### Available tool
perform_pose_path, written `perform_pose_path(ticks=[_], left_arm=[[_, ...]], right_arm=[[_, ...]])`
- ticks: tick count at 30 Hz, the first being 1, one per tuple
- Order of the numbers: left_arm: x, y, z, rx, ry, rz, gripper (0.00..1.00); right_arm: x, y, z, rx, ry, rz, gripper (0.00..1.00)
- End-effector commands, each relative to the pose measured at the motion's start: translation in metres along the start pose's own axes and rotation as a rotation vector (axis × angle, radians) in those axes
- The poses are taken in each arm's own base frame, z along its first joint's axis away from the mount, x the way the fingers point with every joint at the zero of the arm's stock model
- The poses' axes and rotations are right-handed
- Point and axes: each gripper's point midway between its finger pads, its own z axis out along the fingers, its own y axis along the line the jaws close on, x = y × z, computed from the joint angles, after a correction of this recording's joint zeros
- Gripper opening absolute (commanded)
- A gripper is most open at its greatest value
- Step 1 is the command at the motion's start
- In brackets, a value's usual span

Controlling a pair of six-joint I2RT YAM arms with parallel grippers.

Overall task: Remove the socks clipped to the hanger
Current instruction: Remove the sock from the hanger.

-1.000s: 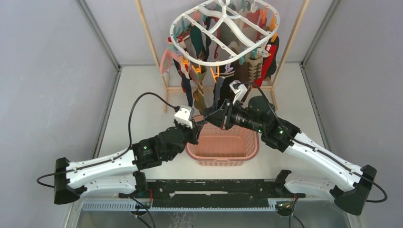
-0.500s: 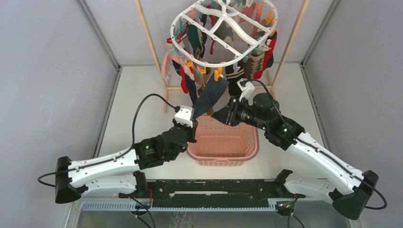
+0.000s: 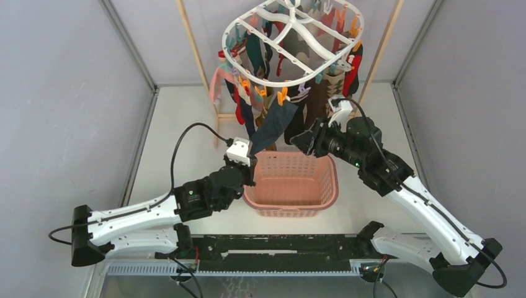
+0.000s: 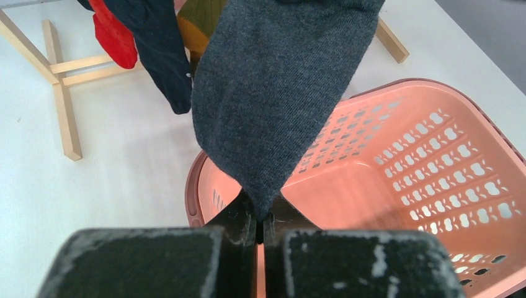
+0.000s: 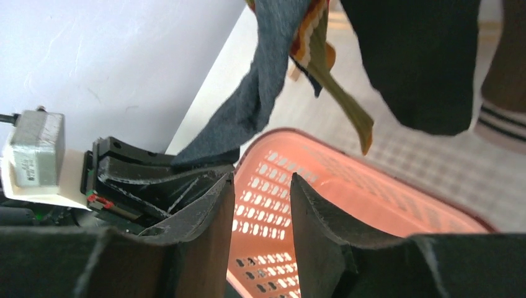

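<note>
On the white table [image 3: 180, 136] stands a wooden-framed rail [image 3: 196, 53], and from it hangs the large white plastic oval hanger [image 3: 270, 82], tilted, at the far middle of the table. Below and nearer to me sits the pink lattice plastic basket [image 3: 291, 208]. The many fabric socks [image 3: 322, 93], in red, black, brown and teal, dangle from the hanger's small clips. One dark grey sock [image 3: 277, 124] is stretched slantwise from an orange clip [image 3: 282, 95] down over the basket's far left corner. My left hand [image 3: 251, 162] is clamped tight on its toe, fingers pressed together. My right hand [image 3: 304, 141] hovers over the basket's far rim, just beside that sock, jaws parted and gripping nothing.
</note>
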Motion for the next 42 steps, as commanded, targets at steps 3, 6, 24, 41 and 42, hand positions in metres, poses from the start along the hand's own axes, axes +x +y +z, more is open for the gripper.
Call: perform_pose_path(ticks=[3, 6, 24, 41, 42], left_arm=[[-0.046, -0.004, -0.009, 0.018, -0.087, -0.074, 0.0], [-0.046, -0.004, -0.009, 0.018, -0.086, -0.069, 0.0], [-0.045, -0.003, -0.01, 0.022, -0.08, -0.057, 0.0], [-0.042, 0.001, -0.013, 0.025, -0.079, -0.062, 0.0], [-0.042, 0.001, -0.014, 0.027, -0.081, -0.065, 0.0]], right_arm=[[-0.08, 0.039, -0.024, -0.058, -0.268, -0.182, 0.47], [-0.102, 0.061, -0.028, -0.108, -0.353, -0.251, 0.48], [-0.111, 0.076, 0.037, 0.065, -0.387, -0.431, 0.52], [-0.115, 0.085, 0.064, 0.085, -0.396, -0.456, 0.56], [-0.115, 0.086, 0.065, 0.079, -0.396, -0.456, 0.56]])
